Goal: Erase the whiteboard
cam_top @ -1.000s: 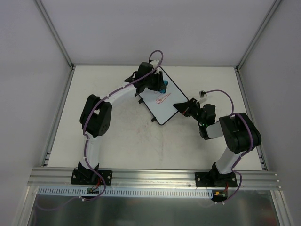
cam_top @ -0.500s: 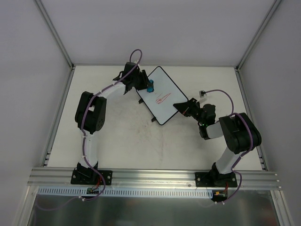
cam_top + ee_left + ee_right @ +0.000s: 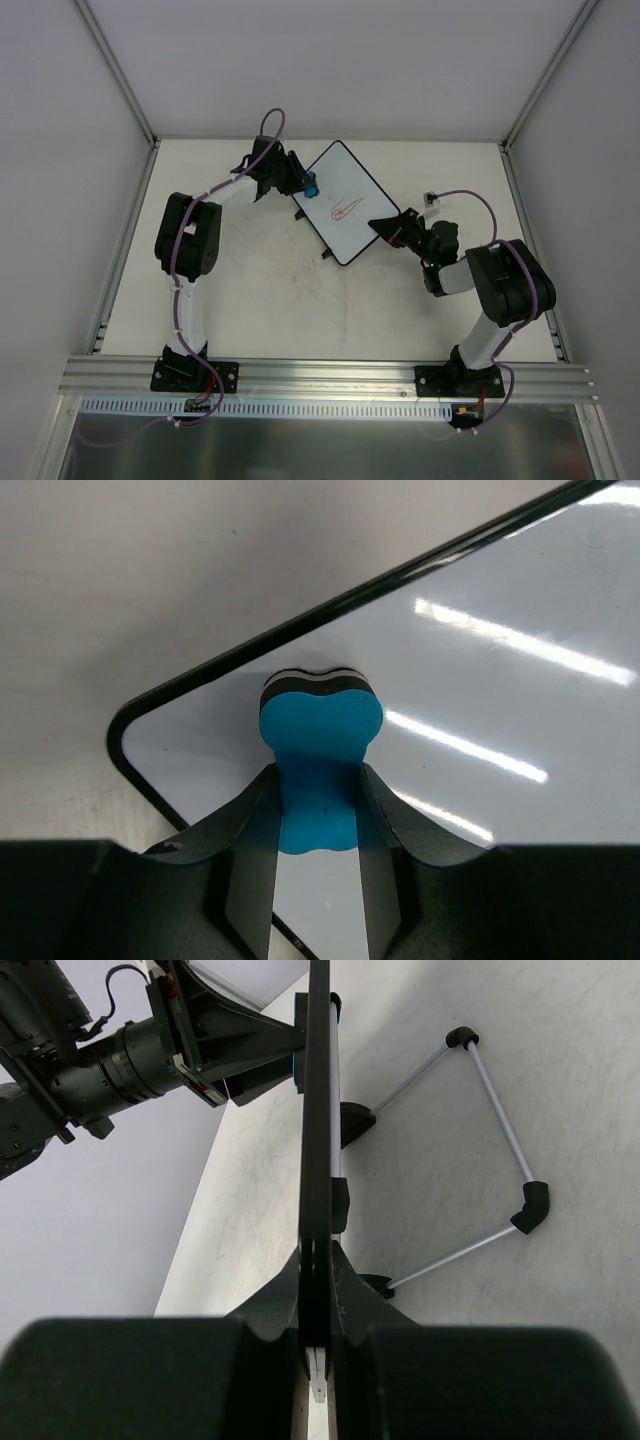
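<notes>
The whiteboard [image 3: 350, 180] lies tilted on the table's far middle, with a red scribble [image 3: 345, 211] near its centre. My left gripper [image 3: 303, 183] is shut on the small blue eraser [image 3: 312, 187], which sits at the board's left corner. In the left wrist view the eraser [image 3: 321, 725] presses on the white surface [image 3: 480, 670] just inside the rounded black rim, with the left gripper [image 3: 320, 815] pinching its waist. My right gripper [image 3: 388, 226] is shut on the board's right corner. In the right wrist view the board [image 3: 318, 1110] shows edge-on between the right gripper [image 3: 318, 1275].
A wire stand [image 3: 500, 1110] with black joints props up the back of the board. A small grey camera [image 3: 431, 199] on a cable sits on my right wrist. Frame posts and side walls border the table [image 3: 300, 310].
The left gripper has slid the eraser leftward across the board, from above the scribble to the left corner. The red scribble still shows. The right arm has not moved.
</notes>
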{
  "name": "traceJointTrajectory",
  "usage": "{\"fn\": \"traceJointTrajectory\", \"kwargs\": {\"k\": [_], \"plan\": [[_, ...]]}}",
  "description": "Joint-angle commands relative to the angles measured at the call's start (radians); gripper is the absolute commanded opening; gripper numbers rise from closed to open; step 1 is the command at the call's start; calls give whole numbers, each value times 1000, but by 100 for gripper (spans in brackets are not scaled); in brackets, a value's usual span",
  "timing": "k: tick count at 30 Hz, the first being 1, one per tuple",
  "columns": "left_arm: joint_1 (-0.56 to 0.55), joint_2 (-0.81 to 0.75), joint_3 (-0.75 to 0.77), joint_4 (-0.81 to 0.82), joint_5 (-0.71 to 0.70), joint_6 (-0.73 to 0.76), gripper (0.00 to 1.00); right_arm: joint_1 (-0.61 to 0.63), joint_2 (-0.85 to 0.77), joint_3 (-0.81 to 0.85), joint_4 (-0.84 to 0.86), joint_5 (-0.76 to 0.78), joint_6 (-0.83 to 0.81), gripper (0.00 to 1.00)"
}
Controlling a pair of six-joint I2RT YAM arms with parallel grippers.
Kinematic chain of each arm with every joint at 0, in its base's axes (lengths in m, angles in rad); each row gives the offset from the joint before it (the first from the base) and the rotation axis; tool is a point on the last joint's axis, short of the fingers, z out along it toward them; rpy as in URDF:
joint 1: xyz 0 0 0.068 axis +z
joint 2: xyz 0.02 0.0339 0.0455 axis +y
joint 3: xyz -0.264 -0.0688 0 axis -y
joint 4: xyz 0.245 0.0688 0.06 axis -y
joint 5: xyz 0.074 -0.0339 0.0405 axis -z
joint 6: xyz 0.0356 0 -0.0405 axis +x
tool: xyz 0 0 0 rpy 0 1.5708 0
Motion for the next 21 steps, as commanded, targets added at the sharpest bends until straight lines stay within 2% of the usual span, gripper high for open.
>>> {"fn": "traceJointTrajectory", "kwargs": {"k": [1, 8, 12, 15, 21], "plan": [[10, 59, -59, -95, -43, -4, 0, 5, -13, 23, 141, -59, 13, 0], [6, 40, -76, -93, -73, 11, 0, 5, -16, 22, 141, -61, 14, 0], [-7, 46, -57, -87, -40, 19, 0, 5, -14, 22, 141, -61, 14, 0], [-55, 49, -12, -72, -15, 83, 0, 5, -13, 23, 142, -61, 13, 0], [-172, -24, -29, -64, -135, 201, 0, 4, -11, 23, 139, -61, 13, 0]]}}
